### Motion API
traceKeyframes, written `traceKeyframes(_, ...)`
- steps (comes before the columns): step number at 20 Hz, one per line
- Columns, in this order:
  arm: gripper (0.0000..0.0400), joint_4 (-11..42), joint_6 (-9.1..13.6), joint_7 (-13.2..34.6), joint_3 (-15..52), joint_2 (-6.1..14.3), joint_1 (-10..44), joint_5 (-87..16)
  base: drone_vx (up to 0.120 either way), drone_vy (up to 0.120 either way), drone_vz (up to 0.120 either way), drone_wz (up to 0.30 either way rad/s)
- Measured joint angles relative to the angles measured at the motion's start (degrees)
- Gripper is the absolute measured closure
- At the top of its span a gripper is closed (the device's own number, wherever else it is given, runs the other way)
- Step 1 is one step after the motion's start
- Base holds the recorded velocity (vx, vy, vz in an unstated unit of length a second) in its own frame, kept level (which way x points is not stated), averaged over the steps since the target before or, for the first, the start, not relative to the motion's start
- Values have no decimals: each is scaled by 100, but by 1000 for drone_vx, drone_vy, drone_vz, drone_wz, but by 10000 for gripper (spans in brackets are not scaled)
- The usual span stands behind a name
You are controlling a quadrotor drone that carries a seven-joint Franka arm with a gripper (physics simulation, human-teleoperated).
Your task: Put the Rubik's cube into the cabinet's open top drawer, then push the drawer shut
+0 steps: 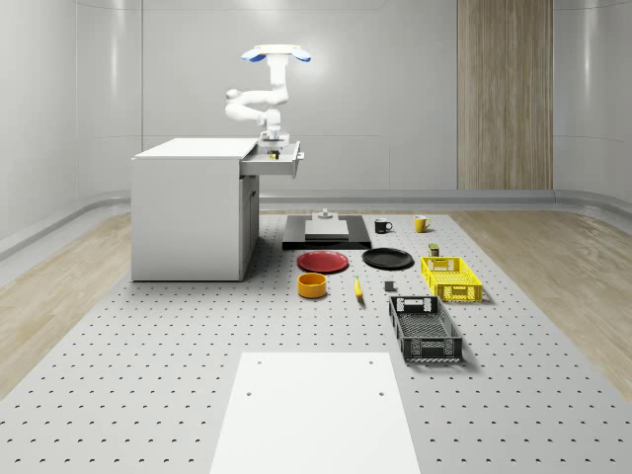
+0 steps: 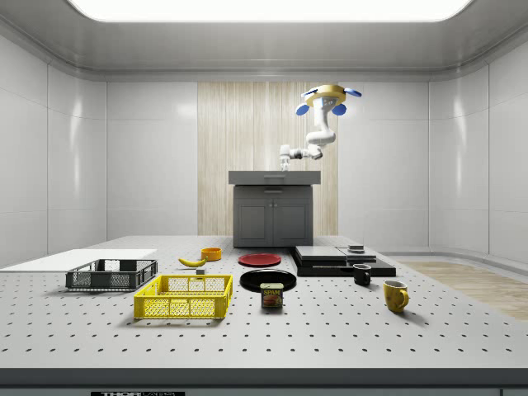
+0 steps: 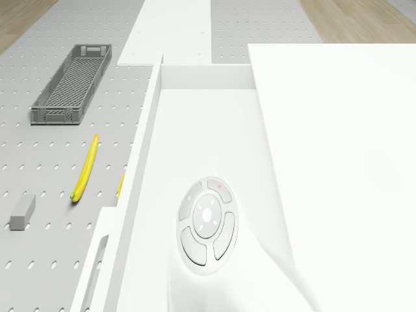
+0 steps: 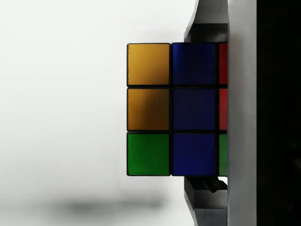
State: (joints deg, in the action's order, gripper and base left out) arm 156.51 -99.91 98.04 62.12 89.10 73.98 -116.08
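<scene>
Drone (image 1: 276, 53) hovers in the air above the cabinet's (image 1: 188, 212) open drawer (image 1: 274, 161), arm bent down so the tool (image 1: 270, 146) hangs over the drawer's inside. In the wrist view the cube (image 4: 171, 109) sits between the tool's fingers (image 4: 202, 33), which bracket it above and below in that picture; judged pinching the cube, not spread clear of it. Pale surface behind the cube reads as the drawer floor, with a soft shadow on it, so the cube is probably held just off the bottom, though contact cannot be told. Holding it low inside the walls makes sense: a short release, no bounce out. In the drone view the drawer stands pulled out past the cabinet top, its front wall away from the cabinet. Drawer is not yet shut. Step in hand, by my reading: release into the drawer, then lift clear before pushing the front. Risk: the arm catching the drawer rim on the way out. A banana (image 3: 85, 168) and a grey basket (image 3: 73, 84) lie on the table top, well apart.
</scene>
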Motion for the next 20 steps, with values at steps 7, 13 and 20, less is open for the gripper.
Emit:
traceKeyframes(7,8,98,155,-35,174,-54,-99,131,0,0,0,0)
traceKeyframes(13,2,293,388,-61,618,-63,-242,527,-27,20,113,0)
traceKeyframes(20,0,397,532,-70,919,-75,-314,799,-120,120,120,0)
